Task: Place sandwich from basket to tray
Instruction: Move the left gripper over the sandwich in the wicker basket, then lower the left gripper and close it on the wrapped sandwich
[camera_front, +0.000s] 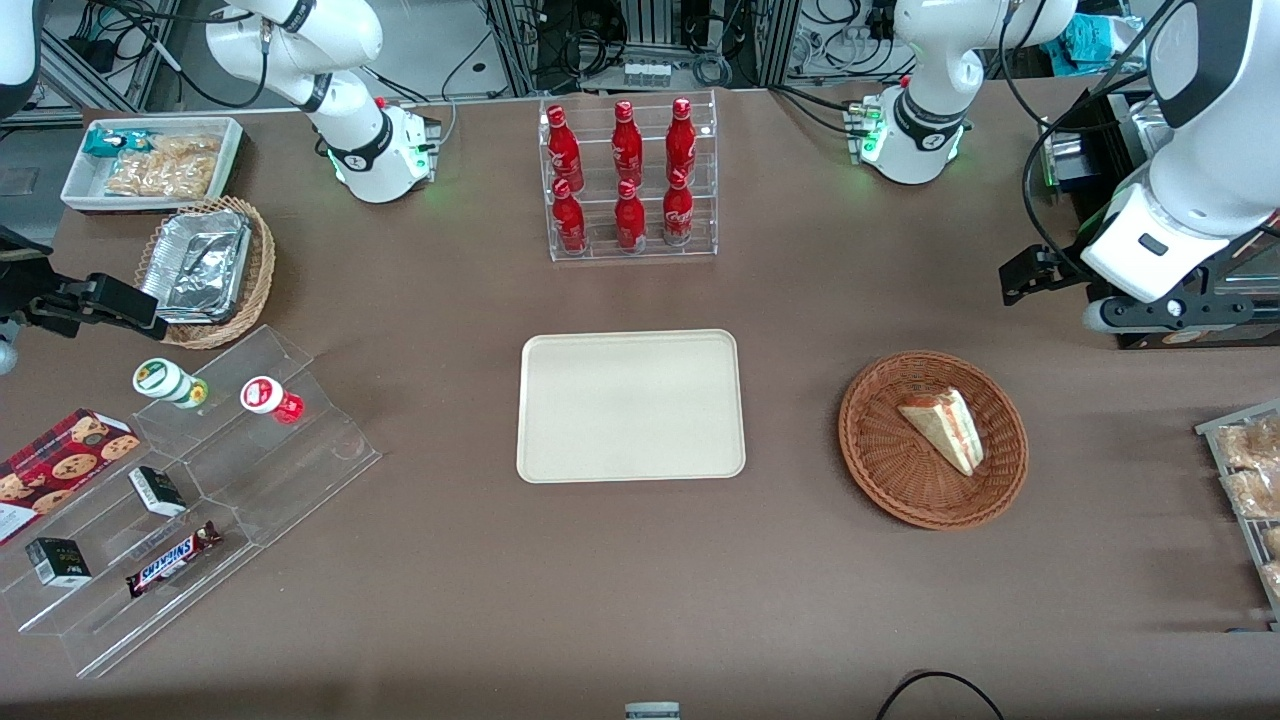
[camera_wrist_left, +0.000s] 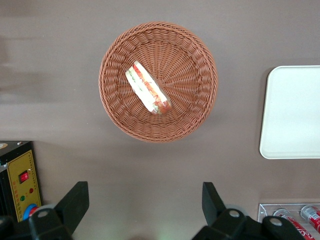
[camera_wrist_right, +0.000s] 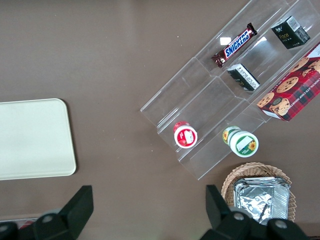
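The sandwich, a white bread wedge with red and green filling, lies in the round reddish-brown basket. The cream tray lies flat and bare at the table's middle, beside the basket toward the parked arm's end. My left gripper hangs high above the table, farther from the front camera than the basket and toward the working arm's end. In the left wrist view the gripper is open wide and empty, well apart from the sandwich in the basket. The tray's edge shows there too.
A clear rack of red bottles stands farther back than the tray. A black and yellow control box sits near the gripper. A wire rack of snacks is at the working arm's end. A clear stepped stand is at the parked arm's end.
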